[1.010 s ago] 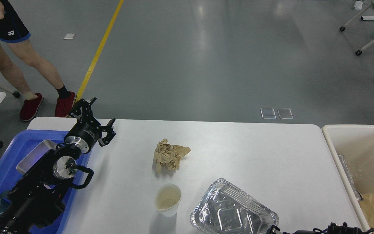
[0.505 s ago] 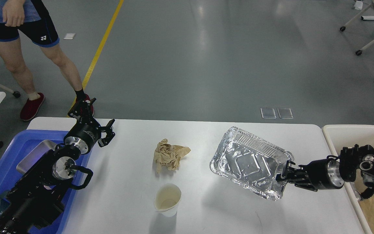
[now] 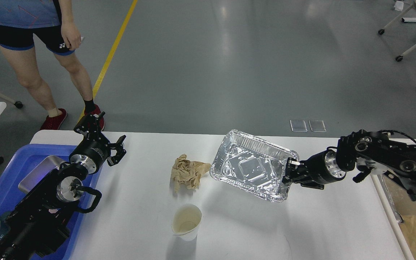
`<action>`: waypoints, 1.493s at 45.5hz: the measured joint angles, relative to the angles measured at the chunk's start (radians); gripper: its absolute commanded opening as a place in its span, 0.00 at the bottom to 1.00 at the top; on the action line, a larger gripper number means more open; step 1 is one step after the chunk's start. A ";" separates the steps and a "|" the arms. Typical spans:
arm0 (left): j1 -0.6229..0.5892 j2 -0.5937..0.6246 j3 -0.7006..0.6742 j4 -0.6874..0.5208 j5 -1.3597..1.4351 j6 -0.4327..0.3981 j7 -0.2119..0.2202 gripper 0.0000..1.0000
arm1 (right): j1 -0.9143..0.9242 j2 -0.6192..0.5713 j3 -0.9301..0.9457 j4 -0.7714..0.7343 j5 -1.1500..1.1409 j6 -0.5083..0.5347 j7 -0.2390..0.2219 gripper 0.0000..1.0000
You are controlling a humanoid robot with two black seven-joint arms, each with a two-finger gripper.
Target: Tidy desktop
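- The desktop [image 3: 251, 224], a large white-grey table top with rounded corners, spans the foreground between a blue plastic tray [image 3: 9, 177] at its left end and a cream plastic bin [image 3: 381, 144] at its right.
- The right gripper [image 3: 290, 172] is pinching the right rim of a crinkled rectangular aluminium foil tray [image 3: 251, 166]. The tray hangs tilted above the table, its cavity facing the camera; an edge hold suits so thin and light a shell.
- Judgement: the foil tray is refuse, and the arm is carrying it leftward, away from the bin.
- The left gripper [image 3: 103, 139] has fingers spread and holds nothing, poised at the table's far-left corner just beyond the blue tray.
- A crumpled tan paper napkin [image 3: 188, 173] and a translucent plastic cup [image 3: 187, 221] lie on the table, uncollected.
- A person in red shoes [image 3: 31, 57] stands beyond the left corner; worth noting for clearance.
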 measured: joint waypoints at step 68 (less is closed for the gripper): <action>0.005 0.007 0.188 -0.015 -0.002 -0.061 0.006 0.97 | 0.245 0.137 -0.107 -0.135 0.045 0.228 -0.046 0.00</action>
